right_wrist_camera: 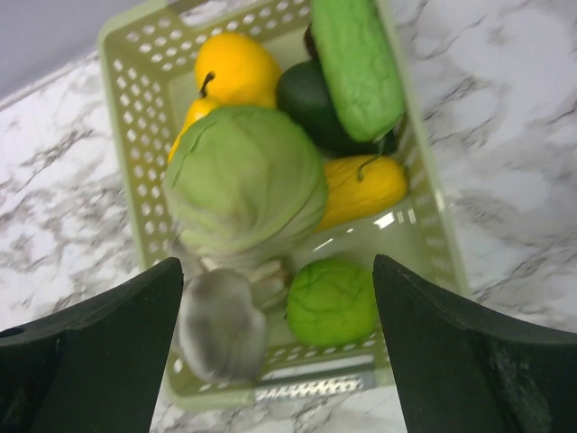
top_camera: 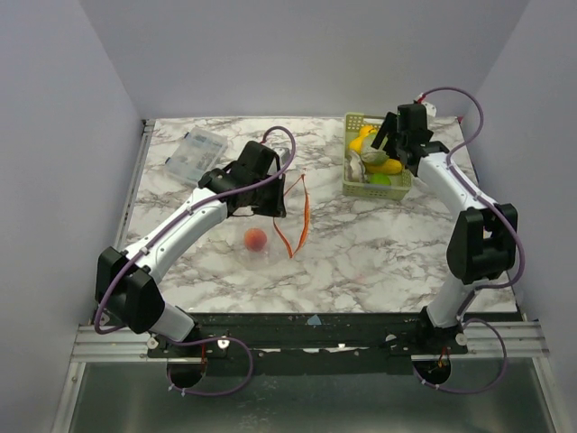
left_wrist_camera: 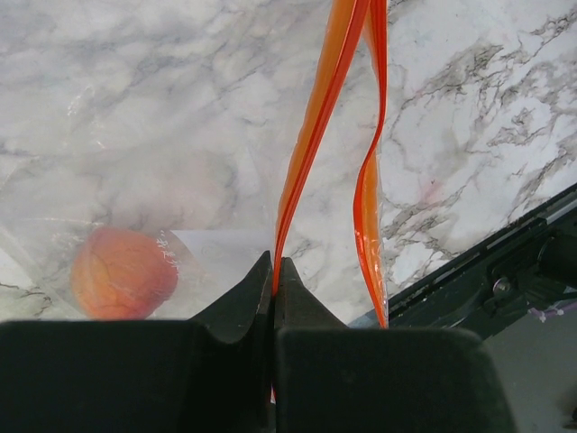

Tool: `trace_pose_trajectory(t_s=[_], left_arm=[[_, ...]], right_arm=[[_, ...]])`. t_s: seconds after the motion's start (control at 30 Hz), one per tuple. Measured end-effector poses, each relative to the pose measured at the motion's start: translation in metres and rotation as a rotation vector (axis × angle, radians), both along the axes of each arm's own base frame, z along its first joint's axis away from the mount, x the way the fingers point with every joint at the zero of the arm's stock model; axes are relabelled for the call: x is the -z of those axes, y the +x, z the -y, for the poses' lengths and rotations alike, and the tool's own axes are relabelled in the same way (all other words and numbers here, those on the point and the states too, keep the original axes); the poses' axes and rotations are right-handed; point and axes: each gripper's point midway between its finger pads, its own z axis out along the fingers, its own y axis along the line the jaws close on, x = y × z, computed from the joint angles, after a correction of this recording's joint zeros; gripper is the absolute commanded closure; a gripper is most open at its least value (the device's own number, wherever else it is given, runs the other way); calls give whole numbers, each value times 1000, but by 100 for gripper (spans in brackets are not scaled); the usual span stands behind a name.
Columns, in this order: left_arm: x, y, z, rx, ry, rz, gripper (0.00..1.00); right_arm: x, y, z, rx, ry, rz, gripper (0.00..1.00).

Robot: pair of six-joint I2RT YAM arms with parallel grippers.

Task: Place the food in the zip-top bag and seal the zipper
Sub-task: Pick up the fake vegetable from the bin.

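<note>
- Top view: the bag (top_camera: pixel 270 248) lies mid-surface (top_camera: pixel 379 253), and one side of its zipper (top_camera: pixel 303 212) is held up by the left jaws. A red fruit (top_camera: pixel 256 238) is already inside. The right jaws hover over the basket (top_camera: pixel 353 122), well apart from the bag. If the held edge were slackened, the mouth could sag shut and food could be dropped beside it.
- Left wrist: the left jaws are clenched on one zipper strip, and the other strip hangs free just beside it. The thin strip could slip out if tugged.
- Right wrist: the right jaws are spread wide with nothing grasped, above the green ball (right_wrist_camera: pixel 245 185) and the grey mushroom. In this crowding, two pieces could be caught together or a neighbour knocked out.
</note>
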Motion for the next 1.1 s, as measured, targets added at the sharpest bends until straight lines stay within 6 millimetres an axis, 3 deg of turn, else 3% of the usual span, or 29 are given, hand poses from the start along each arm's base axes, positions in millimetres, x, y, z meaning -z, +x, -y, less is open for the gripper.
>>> trace_pose_trajectory(t_s=[0.1, 0.2, 0.63, 0.87, 1.1], left_arm=[[-1, -1, -1, 1, -3, 4, 100], [-4, -2, -1, 3, -9, 8, 100], [-4, -5, 2, 18, -26, 0, 100], [-5, -6, 4, 26, -36, -2, 100], [-5, -7, 5, 32, -40, -6, 100]], right_arm=[[-4, 13, 20, 50, -77, 14, 16], [-6, 25, 33, 74, -163, 25, 29], [15, 83, 54, 62, -324, 10, 30], [23, 103, 68, 71, -349, 6, 35], [49, 110, 70, 52, -366, -39, 39]])
